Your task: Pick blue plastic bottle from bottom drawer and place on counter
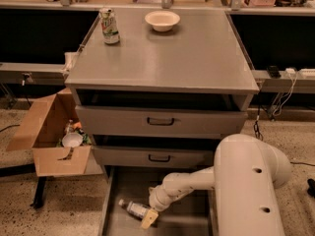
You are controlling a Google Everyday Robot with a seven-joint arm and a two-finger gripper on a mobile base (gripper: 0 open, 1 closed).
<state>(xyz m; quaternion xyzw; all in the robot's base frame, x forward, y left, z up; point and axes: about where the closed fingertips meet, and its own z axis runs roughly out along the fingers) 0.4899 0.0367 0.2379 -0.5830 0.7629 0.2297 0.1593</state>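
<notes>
Bottle handling governs this moment, and the single camera view shows the blue plastic bottle [134,209] lying on its side on the bare floor of the bottom drawer [129,181]. It sits toward the drawer's near left, white cap pointing left and base pointing right. The pincer [149,219] has reached down into the drawer at the end of the white arm [197,178] and sits at the bottle's base end, just beside it or touching; whether it is spread, pressed together or already pinching the bottle cannot be told from here. Such a bottle is probably light and thin-walled, so a hard squeeze would dent it and might squirt it out of the grip. Its smooth round body will likely roll on the flat metal if nudged from one side. How full it is cannot be made out. The best hold looks to be across the middle of the body, over the label and square to the long axis, rather than on the narrow cap or the tapering shoulder. Up above, the desk [162,63] carries a drinks can [109,26] at far left and a bowl [162,20] at the far edge, with bare surface near and right for setting the bottle down.
</notes>
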